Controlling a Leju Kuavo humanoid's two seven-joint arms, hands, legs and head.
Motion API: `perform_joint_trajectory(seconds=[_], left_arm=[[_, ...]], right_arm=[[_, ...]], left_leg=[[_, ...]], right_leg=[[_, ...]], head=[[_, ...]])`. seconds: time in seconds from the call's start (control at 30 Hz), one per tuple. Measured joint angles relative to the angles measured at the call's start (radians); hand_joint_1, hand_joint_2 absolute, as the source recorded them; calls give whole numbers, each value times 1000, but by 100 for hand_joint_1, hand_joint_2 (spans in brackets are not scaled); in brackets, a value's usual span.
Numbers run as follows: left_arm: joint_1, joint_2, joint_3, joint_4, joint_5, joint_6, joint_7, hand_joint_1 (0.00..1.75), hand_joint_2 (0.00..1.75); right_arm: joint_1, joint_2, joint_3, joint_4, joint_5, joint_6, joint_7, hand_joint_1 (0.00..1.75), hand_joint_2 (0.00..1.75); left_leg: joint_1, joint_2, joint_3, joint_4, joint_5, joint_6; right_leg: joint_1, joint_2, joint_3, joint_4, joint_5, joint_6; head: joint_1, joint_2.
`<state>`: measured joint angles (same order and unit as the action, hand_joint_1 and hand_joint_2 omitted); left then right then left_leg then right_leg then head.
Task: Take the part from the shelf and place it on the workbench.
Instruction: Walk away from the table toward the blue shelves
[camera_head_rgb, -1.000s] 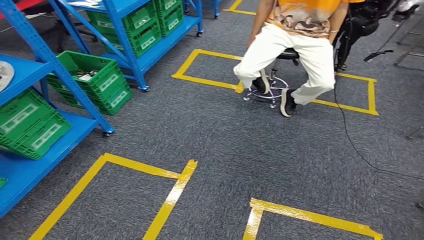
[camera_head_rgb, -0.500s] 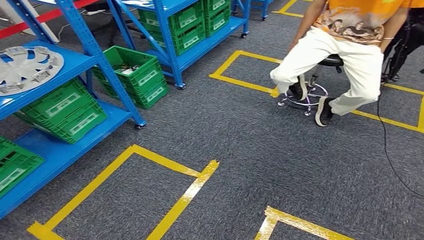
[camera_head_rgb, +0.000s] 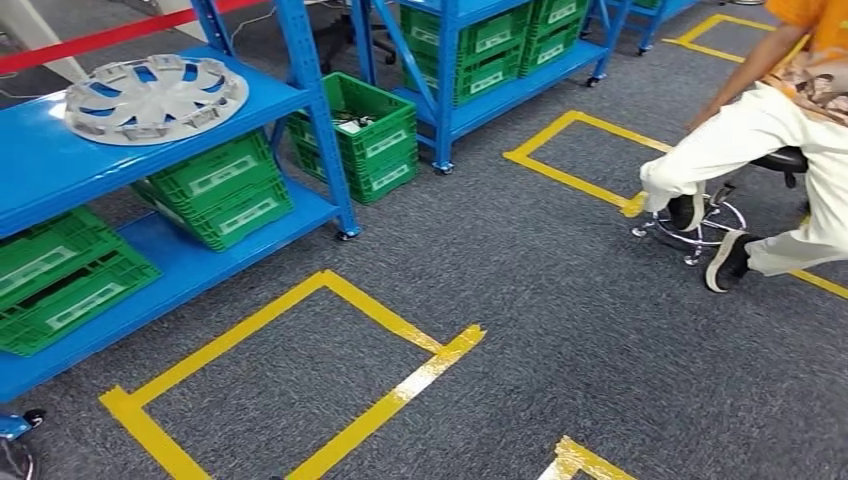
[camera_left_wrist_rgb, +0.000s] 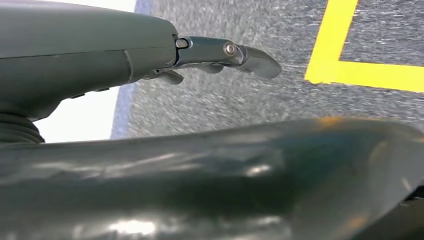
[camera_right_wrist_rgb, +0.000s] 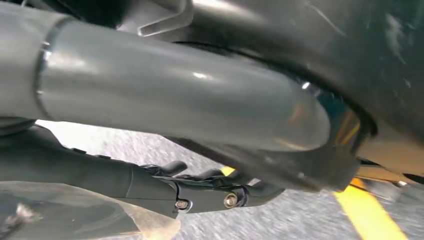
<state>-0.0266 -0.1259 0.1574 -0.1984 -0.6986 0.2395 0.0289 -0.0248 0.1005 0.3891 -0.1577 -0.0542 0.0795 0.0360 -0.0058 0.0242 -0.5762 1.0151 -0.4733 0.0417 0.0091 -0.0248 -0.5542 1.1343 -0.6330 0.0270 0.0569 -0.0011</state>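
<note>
Part for this task, a silver wheel cover (camera_head_rgb: 153, 96) with spokes, lies flat on the upper level of a blue shelf (camera_head_rgb: 60, 165). Neither robot hand touches it; both hang low beside the robot's body, well apart from the shelf. The left hand (camera_left_wrist_rgb: 150, 52) carries nothing, its dark fingers (camera_left_wrist_rgb: 240, 54) stretched out almost straight above grey carpet (camera_head_rgb: 520, 290) and a strip of yellow floor tape (camera_left_wrist_rgb: 345, 50). The right hand (camera_right_wrist_rgb: 165, 185) is also empty, its dark fingers (camera_right_wrist_rgb: 220, 192) lightly curved and apart over the same carpet. Below the wheel cover, green crates (camera_head_rgb: 220, 190) sit on the shelf's lower level, and another green crate (camera_head_rgb: 365, 135) stands on the floor between this shelf and a second blue shelf (camera_head_rgb: 480, 55) farther off. Yellow tape marks out rectangles on the carpet. Across the floor from the shelves, far from both hands, a person (camera_head_rgb: 770, 130) in pale trousers and an orange top sits on a wheeled stool (camera_head_rgb: 715, 210).
</note>
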Motion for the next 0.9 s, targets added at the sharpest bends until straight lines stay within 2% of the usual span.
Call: perform_joint_trajectory(seconds=[0.03,0.07,0.1,0.13,0.17,0.2,0.23,0.27,0.3,0.33,0.37,0.4,0.43,0.47,0.53,0.57,0.6,0.63,0.67,0.7,0.77,0.8,0.83,0.9], left_arm=[[-2,-1,0,0,-1,0,0,0,0],[-3,-2,0,0,-1,0,-1,0,0],[-2,-3,0,0,-1,0,-1,0,0],[-2,-3,0,0,-2,0,-1,0,0],[-1,-3,0,0,-1,0,-1,0,0],[-1,-3,0,0,-1,0,-1,0,0],[-1,-3,0,0,-1,0,-1,0,0],[-2,-3,0,0,-1,0,-1,0,0],[-2,-2,0,0,-2,0,-1,0,0],[-1,-2,0,0,-2,0,-1,0,0],[2,-2,1,0,-2,0,-1,0,0],[5,-1,1,0,-2,0,-1,0,0],[6,-1,1,1,-2,0,-1,0,0],[5,0,1,1,-2,0,-2,0,0],[1,-1,1,1,-2,0,-2,0,0],[0,-1,1,1,-2,0,-2,0,0],[0,-1,1,1,-2,0,-2,0,0],[2,-1,1,1,-2,0,-2,0,0],[3,0,1,1,-2,0,-2,0,0],[4,0,1,1,-2,0,-3,0,0],[2,1,1,1,-2,1,-8,0,0],[0,0,1,1,-2,2,-11,0,0],[-1,0,1,1,-2,4,-13,0,0],[1,-1,1,1,-2,5,-15,0,0]], right_arm=[[-2,0,0,0,0,0,-2,0,0],[-5,0,0,0,0,0,-3,0,0],[-8,0,0,0,0,0,-3,0,0],[-10,0,0,0,0,0,-3,0,0],[-11,0,0,0,0,0,-3,0,0],[-11,0,0,0,0,0,-2,0,0],[-10,0,0,0,0,1,-1,0,0],[-10,1,0,0,0,1,-1,0,0],[-9,1,0,0,0,2,0,0,0],[-9,2,0,0,0,2,-1,0,0],[-9,2,0,0,0,3,-1,0,0],[-10,2,0,-1,0,3,-1,0,0],[-10,3,0,-1,0,3,-1,0,0],[-9,4,0,-1,0,3,-1,0,0],[-5,4,0,-1,0,3,-1,0,0],[-4,4,0,0,0,3,-1,0,0],[-3,3,0,0,0,3,0,0,0],[-2,3,0,0,0,3,0,0,0],[-2,3,0,0,0,3,0,0,0],[-1,3,0,0,0,3,1,0,0],[2,3,0,0,0,3,1,0,0],[4,3,0,0,0,3,1,0,0],[6,2,0,0,0,3,2,0,0],[6,1,0,0,-2,2,2,0,0]], left_leg=[[1,-13,0,0,0,2],[1,-27,1,0,0,3],[2,-42,2,1,-1,3],[3,-58,5,2,-1,2],[4,-75,7,3,-2,0],[6,-91,8,6,-4,-4],[7,-106,7,12,-7,-9],[7,-120,3,17,-8,-15],[6,-131,-2,21,-8,-21],[6,-142,-7,23,-5,-27],[7,-152,-11,22,-3,-32],[7,-151,-13,25,-4,-36],[5,-134,-19,40,-14,-41],[4,-107,-35,75,-35,-46],[5,-49,-93,200,-95,-54],[6,-38,-124,265,-120,-56],[7,-33,-144,306,-128,-56],[7,-31,-146,312,-118,-54],[6,-28,-130,278,-90,-49],[3,-17,-98,214,-50,-41],[-12,33,-38,90,-8,-20],[-19,53,-22,54,-4,-12],[-24,61,-18,40,-11,-8],[-21,40,-15,25,-9,-5]], right_leg=[[-1,17,-36,72,-30,2],[-2,23,-66,131,-47,4],[-2,25,-83,159,-45,6],[-3,27,-83,148,-23,7],[-6,31,-65,100,16,9],[-11,47,-38,32,57,13],[-16,72,-12,-32,85,17],[-20,93,9,-77,98,17],[-22,109,21,-100,98,14],[-21,111,27,-107,92,9],[-21,102,31,-109,92,2],[-22,90,33,-110,93,-3],[-23,78,35,-112,94,-8],[-24,63,37,-113,93,-14],[-21,31,39,-114,89,-25],[-18,15,40,-114,87,-28],[-16,0,41,-114,84,-31],[-13,-13,44,-114,82,-32],[-11,-25,48,-114,79,-33],[-8,-37,54,-114,74,-33],[-2,-59,60,-114,65,-30],[1,-71,61,-114,61,-27],[3,-84,63,-116,59,-25],[6,-100,69,-119,54,-19]], head=[[1,0],[1,0],[2,0],[2,0],[2,0],[2,0],[3,0],[3,0],[3,0],[2,0],[1,0],[1,0],[-3,0],[-7,0],[-15,0],[-15,0],[-15,0],[-16,0],[-15,0],[-15,0],[-15,0],[-16,0],[-16,0],[-17,0]])
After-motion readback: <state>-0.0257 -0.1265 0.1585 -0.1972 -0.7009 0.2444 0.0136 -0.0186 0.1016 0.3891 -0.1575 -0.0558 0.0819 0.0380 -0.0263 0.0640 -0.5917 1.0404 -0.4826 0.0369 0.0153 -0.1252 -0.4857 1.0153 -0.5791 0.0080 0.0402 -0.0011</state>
